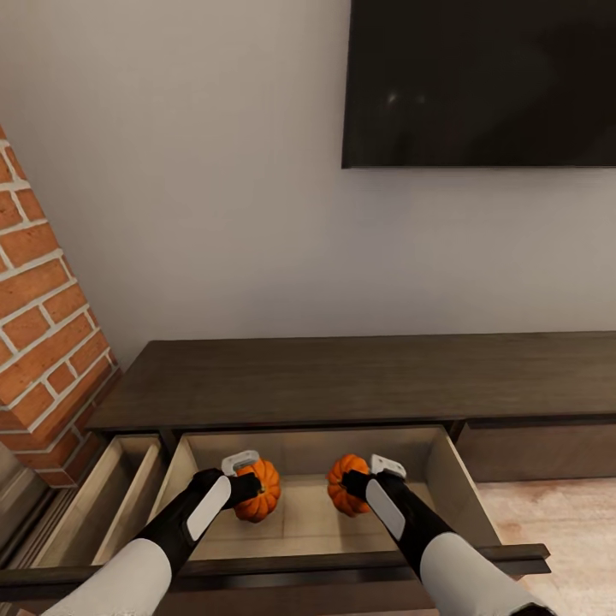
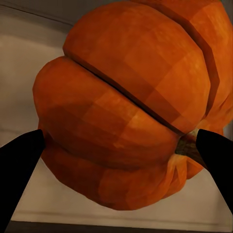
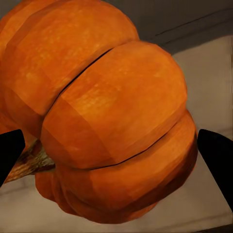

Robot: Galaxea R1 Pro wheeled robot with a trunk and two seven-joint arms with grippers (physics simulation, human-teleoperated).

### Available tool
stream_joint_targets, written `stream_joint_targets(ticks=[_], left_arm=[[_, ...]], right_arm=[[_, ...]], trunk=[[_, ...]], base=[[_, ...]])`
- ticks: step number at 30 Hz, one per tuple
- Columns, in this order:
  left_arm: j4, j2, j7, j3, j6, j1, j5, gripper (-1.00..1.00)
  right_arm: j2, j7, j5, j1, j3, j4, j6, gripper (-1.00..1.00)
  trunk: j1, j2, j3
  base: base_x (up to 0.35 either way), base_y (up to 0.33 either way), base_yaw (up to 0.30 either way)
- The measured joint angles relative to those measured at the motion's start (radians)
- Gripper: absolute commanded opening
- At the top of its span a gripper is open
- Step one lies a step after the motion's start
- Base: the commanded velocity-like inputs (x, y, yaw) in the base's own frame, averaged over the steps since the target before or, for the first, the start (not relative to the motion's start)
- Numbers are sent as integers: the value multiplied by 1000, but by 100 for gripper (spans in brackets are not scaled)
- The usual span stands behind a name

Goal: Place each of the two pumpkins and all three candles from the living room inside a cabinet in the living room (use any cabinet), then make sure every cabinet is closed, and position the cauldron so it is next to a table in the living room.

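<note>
Inside the open drawer (image 1: 445,479) of the cabinet (image 1: 342,376), each gripper clasps a pumpkin: left gripper (image 1: 248,488) on the left pumpkin (image 1: 259,490), right gripper (image 1: 358,489) on the right pumpkin (image 1: 346,485). Both seem to hang above the drawer floor; letting go from here could set them rolling together or against the walls.

Two pumpkins (image 1: 259,492) (image 1: 346,484) side by side inside the open drawer (image 1: 445,479) of the cabinet (image 1: 359,376), beneath the wall screen (image 1: 479,81).

Both pincers' fingertips show beside their pumpkins (image 1: 259,489) — television (image 1: 479,81) cut off.
</note>
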Motion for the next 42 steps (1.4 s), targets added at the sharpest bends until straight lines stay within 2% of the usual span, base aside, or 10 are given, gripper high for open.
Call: stream_joint_targets(ticks=[12,21,42], left_arm=[[4,6,0,3,-15,-5,2,-100],[2,8,0,5,-15,-5,2,-100],[2,9,0,8,-14,-5,3,-100]], right_arm=[[7,0,-2,-58,-1,89,-5,-100],[9,1,-1,-62,-2,99,-5,-100],[9,2,-4,-62,-2,98,1,-100]], trunk=[[0,0,0],[0,0,0],[10,-5,-81]], base=[[0,0,0],[0,0,0],[0,0,0]])
